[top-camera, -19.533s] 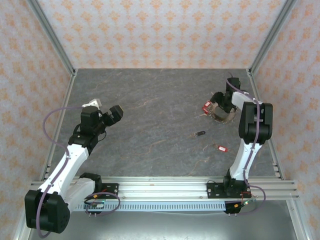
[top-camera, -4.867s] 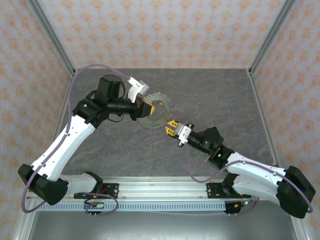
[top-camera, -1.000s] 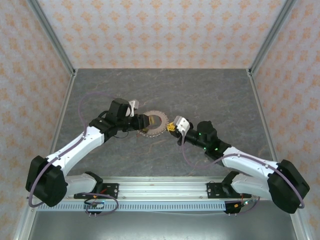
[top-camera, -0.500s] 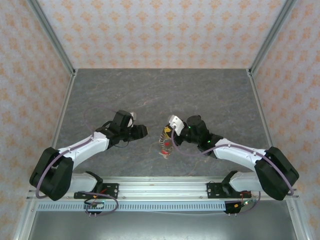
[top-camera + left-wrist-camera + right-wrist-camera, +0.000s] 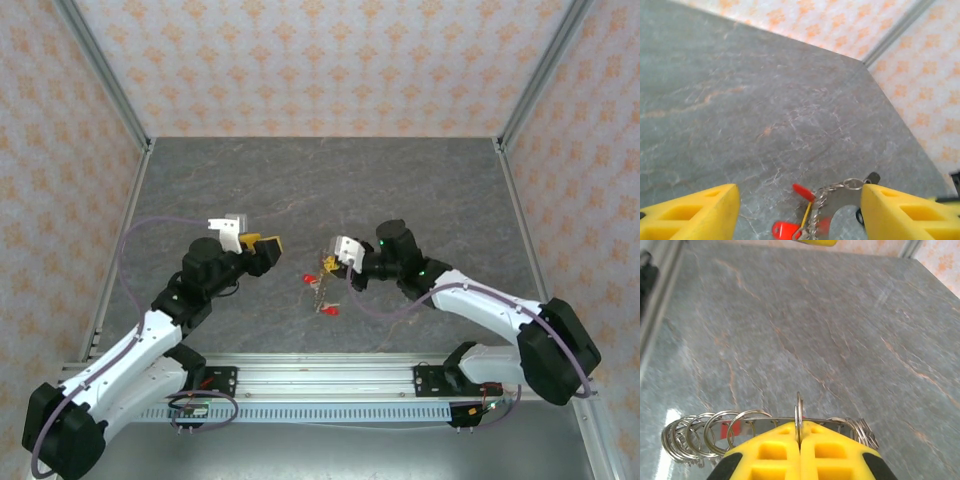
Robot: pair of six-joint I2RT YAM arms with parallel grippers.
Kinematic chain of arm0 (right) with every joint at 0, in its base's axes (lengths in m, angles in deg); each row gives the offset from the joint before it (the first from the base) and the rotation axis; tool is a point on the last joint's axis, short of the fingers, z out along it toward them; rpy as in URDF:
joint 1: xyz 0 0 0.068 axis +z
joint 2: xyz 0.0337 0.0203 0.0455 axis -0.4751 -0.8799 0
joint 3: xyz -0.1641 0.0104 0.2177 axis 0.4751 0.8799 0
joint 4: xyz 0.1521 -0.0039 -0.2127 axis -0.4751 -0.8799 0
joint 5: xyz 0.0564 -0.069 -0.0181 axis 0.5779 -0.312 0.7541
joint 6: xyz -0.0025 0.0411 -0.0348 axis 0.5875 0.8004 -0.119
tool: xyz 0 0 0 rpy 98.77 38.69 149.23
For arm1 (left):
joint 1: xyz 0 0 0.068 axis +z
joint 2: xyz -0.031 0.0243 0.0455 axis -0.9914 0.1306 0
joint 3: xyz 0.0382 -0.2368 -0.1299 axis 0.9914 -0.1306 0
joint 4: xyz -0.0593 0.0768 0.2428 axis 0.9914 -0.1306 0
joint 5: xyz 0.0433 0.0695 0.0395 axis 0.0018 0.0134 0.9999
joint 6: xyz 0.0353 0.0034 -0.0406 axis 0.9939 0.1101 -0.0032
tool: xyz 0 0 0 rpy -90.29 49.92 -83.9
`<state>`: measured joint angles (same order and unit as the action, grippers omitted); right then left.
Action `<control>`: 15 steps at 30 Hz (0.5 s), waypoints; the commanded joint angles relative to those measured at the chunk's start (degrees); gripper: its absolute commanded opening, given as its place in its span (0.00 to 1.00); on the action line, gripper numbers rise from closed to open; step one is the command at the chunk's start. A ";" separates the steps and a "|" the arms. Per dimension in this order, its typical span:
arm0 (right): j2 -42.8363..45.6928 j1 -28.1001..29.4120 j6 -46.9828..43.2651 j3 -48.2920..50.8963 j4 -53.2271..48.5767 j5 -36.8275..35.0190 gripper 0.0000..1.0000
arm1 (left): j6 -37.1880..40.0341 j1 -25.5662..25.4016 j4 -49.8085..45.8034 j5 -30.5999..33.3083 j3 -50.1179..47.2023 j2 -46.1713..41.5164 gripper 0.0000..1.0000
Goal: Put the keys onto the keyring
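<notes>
Since half a second ago, the left gripper (image 5: 268, 246) has been drawn back toward the left of the top view and raised, and its jaws have been spread wider. A second ago the keyring (image 5: 319, 287) was held flat between both grippers; now it is gripped from one side only.

In the top view the right gripper (image 5: 333, 263) is seen just right of centre, in the lower half of the frame. The keyring dangles below it as a loose, thin strand over the grey table (image 5: 400, 180). Red tags (image 5: 328, 309) belonging to the keys (image 5: 316, 283) are seen along the strand, one at its lower end and others nearer the gripper. The left gripper is well apart from it, to the upper left.

In the left wrist view the left gripper (image 5: 799, 197) is seen wide open, with one yellow finger (image 5: 695, 212) in each lower corner and nothing clasped between them. The keyring (image 5: 837, 192) and a red tag (image 5: 803, 191) are seen beyond, low in the frame.

In the right wrist view the right gripper (image 5: 799, 432) is fully closed at the bottom centre, with a thin metal loop of the keyring (image 5: 760, 419) pinched edge-on between its fingers (image 5: 770, 450). Small wire loops are strung along the ring toward the lower left, and a patch of red is glimpsed behind them. Whether every key has been threaded on cannot be told.
</notes>
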<state>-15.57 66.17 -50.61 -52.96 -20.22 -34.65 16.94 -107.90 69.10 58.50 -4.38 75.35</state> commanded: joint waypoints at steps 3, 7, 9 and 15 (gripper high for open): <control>-2.98 -3.22 4.85 -4.77 6.04 19.27 0.00 | 13.07 -0.24 2.84 -10.13 3.34 0.74 0.58; -5.47 -4.56 6.16 -6.34 7.66 23.28 0.00 | 14.85 -0.25 4.22 -13.11 4.80 3.75 0.48; -6.46 -4.61 6.45 -7.14 7.45 23.85 0.00 | 16.75 -0.23 3.70 -15.54 6.08 5.83 0.47; -8.32 -4.93 4.84 -8.77 5.19 25.51 0.00 | 26.63 -0.81 -3.11 -26.40 10.91 11.17 0.43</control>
<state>-23.88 61.58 -44.75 -58.97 -16.92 -14.04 36.04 -108.03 69.08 39.42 3.38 85.45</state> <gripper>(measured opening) 0.040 0.436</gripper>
